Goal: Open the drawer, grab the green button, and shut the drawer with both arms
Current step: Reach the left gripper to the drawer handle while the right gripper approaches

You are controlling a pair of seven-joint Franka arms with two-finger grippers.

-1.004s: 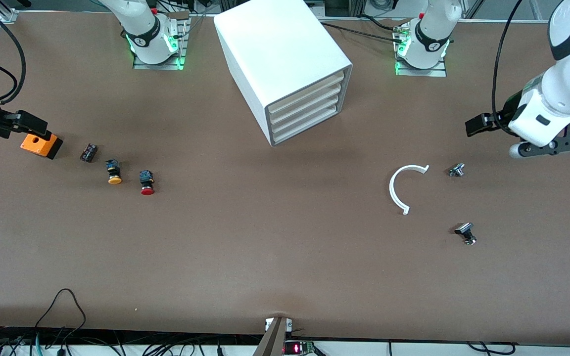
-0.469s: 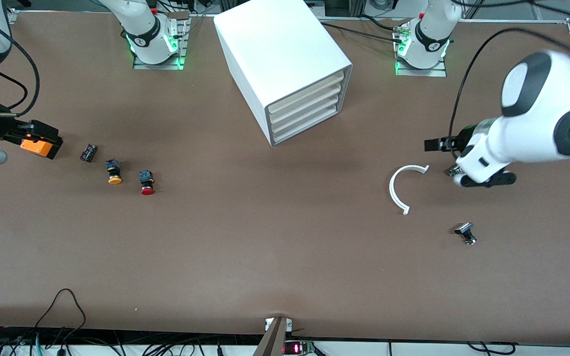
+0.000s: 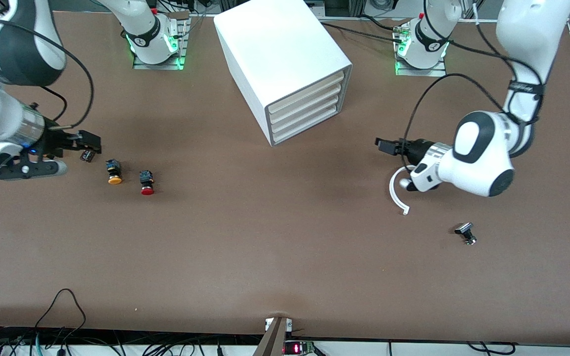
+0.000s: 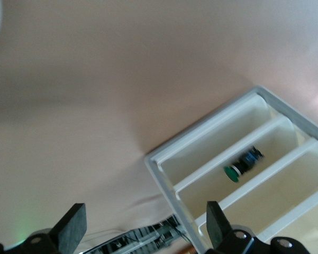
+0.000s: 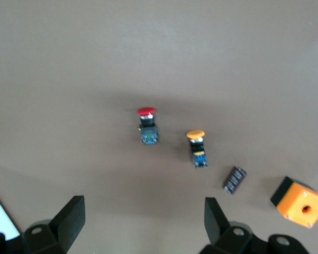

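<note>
The white cabinet (image 3: 275,49) stands at the table's middle, nearest the arms' bases, with all four cream drawer fronts shut; the lowest drawer (image 3: 308,129) sits flush. The green-capped button (image 4: 239,167) shows through the cabinet's front in the left wrist view, lying in one of the lower drawers; I cannot tell which. My left gripper (image 3: 383,145) is open and empty over bare table beside the cabinet's front, its fingers (image 4: 216,222) wide apart. My right gripper (image 3: 92,143) is open and empty over a small black part (image 3: 87,156) toward the right arm's end.
A yellow-orange-capped button (image 3: 114,174) and a red-capped button (image 3: 147,183) lie beside the right gripper. An orange box (image 5: 301,203) shows only in the right wrist view. A white curved strip (image 3: 393,193) lies under the left arm, with a small black-and-metal part (image 3: 466,233) nearer the front camera.
Both arms have swung in from the table's ends. The left gripper moved over the white strip toward the cabinet's front. The right gripper passed over the orange box toward the buttons.
</note>
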